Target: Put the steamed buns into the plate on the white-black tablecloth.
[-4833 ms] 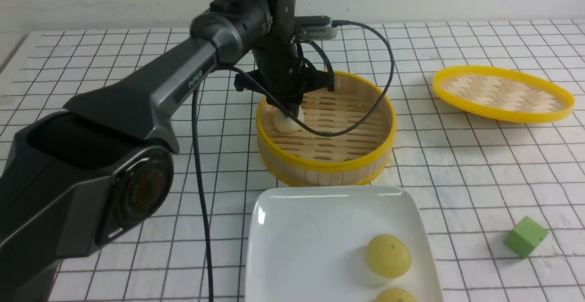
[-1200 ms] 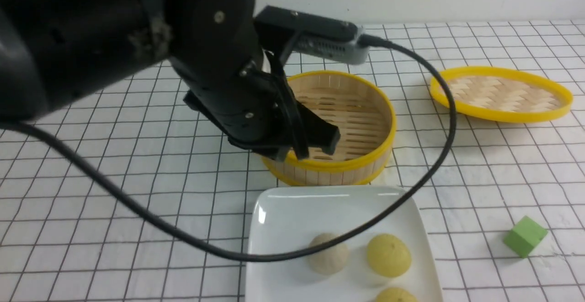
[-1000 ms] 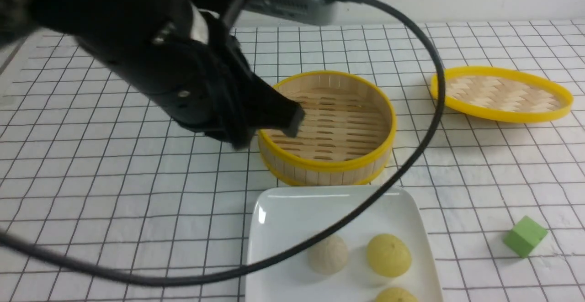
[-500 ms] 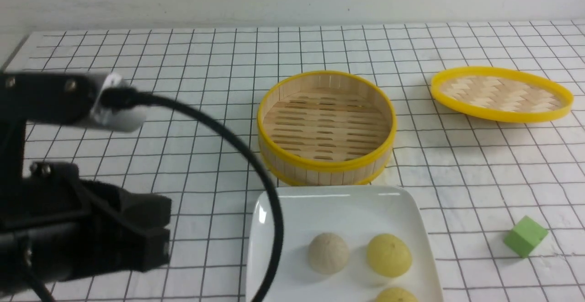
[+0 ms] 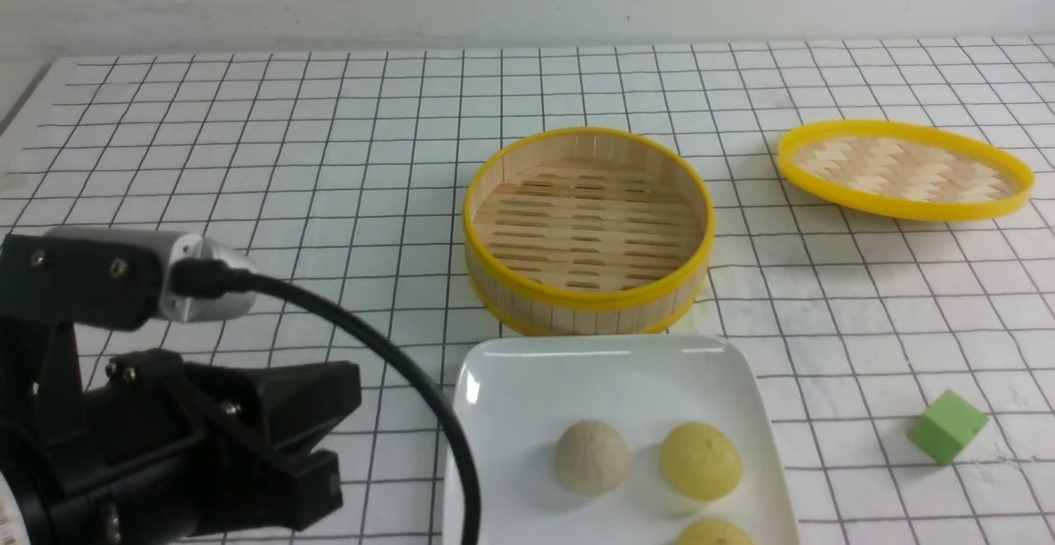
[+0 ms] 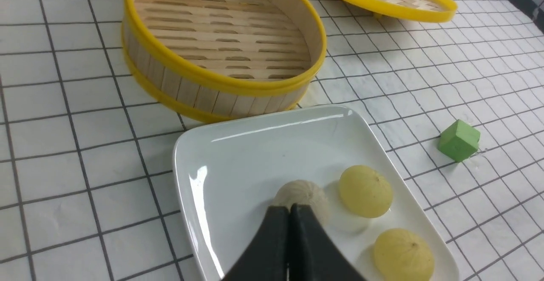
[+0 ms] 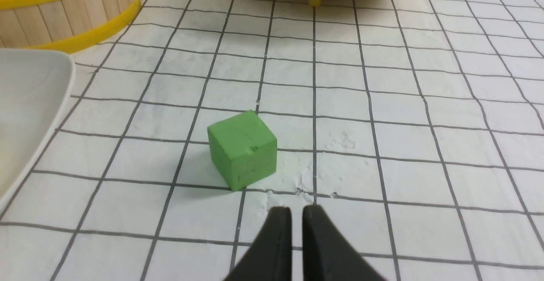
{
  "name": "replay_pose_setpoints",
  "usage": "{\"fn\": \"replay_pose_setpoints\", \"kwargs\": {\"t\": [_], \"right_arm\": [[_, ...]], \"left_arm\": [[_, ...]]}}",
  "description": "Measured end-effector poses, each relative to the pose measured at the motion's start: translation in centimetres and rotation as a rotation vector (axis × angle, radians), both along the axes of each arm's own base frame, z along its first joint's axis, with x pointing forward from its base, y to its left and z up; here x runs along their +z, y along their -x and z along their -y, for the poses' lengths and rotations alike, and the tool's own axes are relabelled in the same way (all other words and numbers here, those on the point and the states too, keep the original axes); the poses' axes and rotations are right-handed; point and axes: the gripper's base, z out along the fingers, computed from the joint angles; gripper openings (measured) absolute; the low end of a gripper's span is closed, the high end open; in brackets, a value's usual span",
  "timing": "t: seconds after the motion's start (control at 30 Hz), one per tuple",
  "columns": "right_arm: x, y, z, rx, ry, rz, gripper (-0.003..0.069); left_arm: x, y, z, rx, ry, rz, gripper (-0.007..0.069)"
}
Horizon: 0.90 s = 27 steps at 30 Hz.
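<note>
My left gripper (image 6: 293,213) is closed on nothing and is raised to the left of the plate; my right gripper (image 7: 297,213) is nearly shut, also without a load. The bamboo steamer (image 5: 587,306) is bare inside, beyond the plate's (image 5: 527,388) far edge; the plate holds the beige bun mid-way across, then two yellow buns (image 5: 701,461) toward its right edge

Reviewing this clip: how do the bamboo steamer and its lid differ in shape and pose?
Depth: the steamer has tall slatted walls, while the lid is shallow with a low rim.
Inside: the steamer's floor is slotted, whereas the lid's surface is a closed weave.
Pose: the steamer sits level on the cloth; the lid looks tilted.
Both are round, bamboo-coloured and edged in yellow.
</note>
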Motion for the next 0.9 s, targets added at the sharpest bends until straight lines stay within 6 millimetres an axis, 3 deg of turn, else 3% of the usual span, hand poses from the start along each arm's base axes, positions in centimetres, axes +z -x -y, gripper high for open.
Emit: {"fn": "replay_pose_setpoints", "kwargs": {"t": [0.23, 0.4, 0.53, 0.6, 0.9], "right_arm": [[0.0, 0.0, 0.0, 0.0, 0.0, 0.0, 0.0071], [0.0, 0.0, 0.0, 0.0, 0.0, 0.0, 0.0079], [0.0, 0.0, 0.0, 0.0, 0.0, 0.0, 0.0083], [0.0, 0.0, 0.0, 0.0, 0.0, 0.0, 0.0089], [0.0, 0.0, 0.0, 0.0, 0.0, 0.0, 0.0101]], "left_arm": [[-0.4, 0.1, -0.3, 0.002, -0.06, 0.007, 0.0034], [-1.8, 1.4, -2.5, 0.028, -0.139, 0.066, 0.0035], [-3.9, 3.1, -5.3, 0.116, -0.153, 0.152, 0.0037], [-6.2, 4.3, -7.1, 0.201, -0.204, 0.216, 0.0039], [-12.3, 5.8, -9.6, 0.513, -0.306, 0.231, 0.0052]]}}
